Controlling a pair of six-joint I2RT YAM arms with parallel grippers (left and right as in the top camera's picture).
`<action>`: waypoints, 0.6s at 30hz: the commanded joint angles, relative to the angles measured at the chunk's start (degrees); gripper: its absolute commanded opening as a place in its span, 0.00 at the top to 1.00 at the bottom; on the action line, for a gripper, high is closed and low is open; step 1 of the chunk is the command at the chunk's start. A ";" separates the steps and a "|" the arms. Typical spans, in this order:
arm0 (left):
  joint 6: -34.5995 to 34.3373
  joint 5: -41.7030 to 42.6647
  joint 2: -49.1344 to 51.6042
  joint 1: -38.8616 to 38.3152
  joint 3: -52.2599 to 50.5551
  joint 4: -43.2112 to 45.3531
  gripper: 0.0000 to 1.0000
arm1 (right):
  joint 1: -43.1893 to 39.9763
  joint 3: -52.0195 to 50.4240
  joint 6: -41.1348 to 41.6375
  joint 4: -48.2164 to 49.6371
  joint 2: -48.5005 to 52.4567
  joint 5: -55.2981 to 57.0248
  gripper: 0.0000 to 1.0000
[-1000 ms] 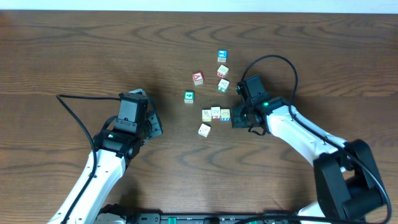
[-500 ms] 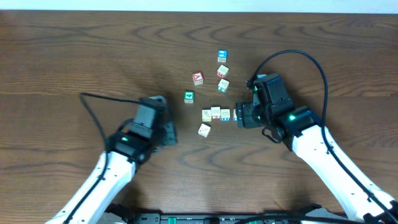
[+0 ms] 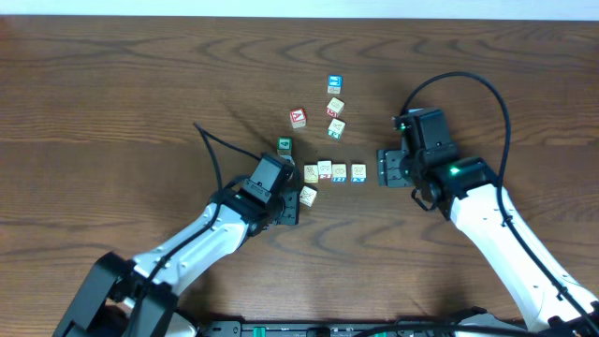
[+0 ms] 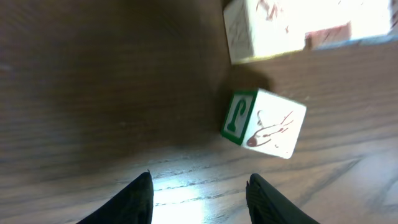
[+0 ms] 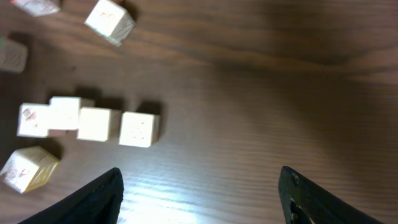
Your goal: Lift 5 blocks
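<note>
Several pale cream blocks stand in a short row, from its left end point(image 3: 311, 173) to its right end point(image 3: 357, 172); the right wrist view shows the same row point(image 5: 96, 123). One more block point(image 3: 307, 196) lies tilted just below the row and appears with a green-edged face point(image 4: 264, 124) in the left wrist view. My left gripper point(image 3: 293, 206) is open just left of this block, which lies ahead and right of the fingers point(image 4: 199, 190), nothing between them. My right gripper point(image 3: 385, 168) stands open to the right of the row, its jaws point(image 5: 199, 183) wide and empty.
Further back lie a green-faced cube point(image 3: 284, 145), a red-faced cube point(image 3: 298, 118), a blue-faced cube point(image 3: 334, 84) and two more pale cubes point(image 3: 335, 108) point(image 3: 336, 128). Cables loop from both arms over the wooden table point(image 3: 112, 84).
My left arm has swung right up to the tilted block while opening. My right gripper has opened, left a block at the row's right end and backed off to the right.
</note>
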 commanded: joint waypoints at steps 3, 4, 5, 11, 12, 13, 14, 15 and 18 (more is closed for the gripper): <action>6.27 3.96 1.01 -2.36 2.60 0.44 0.46 | -2.54 0.26 -0.57 0.55 0.09 -0.17 0.23; 6.75 3.96 1.01 -2.91 2.97 0.42 0.46 | -2.73 0.22 -0.59 0.55 0.09 -0.15 0.23; 7.34 3.96 1.01 -3.37 3.23 0.42 0.46 | -2.80 0.15 -0.59 0.61 0.20 -0.15 0.23; 9.35 1.03 1.03 -5.66 3.91 0.42 0.45 | -2.78 -0.24 -0.59 0.57 0.76 -0.17 0.23; 9.81 0.20 1.03 -5.66 3.93 0.44 0.45 | -2.78 -0.26 -0.57 0.55 0.85 -0.17 0.23; 9.90 -0.55 1.03 -5.66 3.93 0.46 0.45 | -2.78 -0.28 -0.59 0.55 0.98 -0.17 0.23; 10.12 -1.73 1.03 -5.66 3.93 0.46 0.45 | -2.78 -0.28 -0.57 0.57 1.11 -0.17 0.23; 10.71 -3.96 1.05 -5.66 3.93 0.46 0.45 | -2.78 -0.28 -0.57 0.52 1.33 -0.17 0.24; 11.82 -5.31 1.05 -5.66 3.98 1.07 0.45 | -2.78 -0.28 -0.59 0.42 1.36 -0.15 0.24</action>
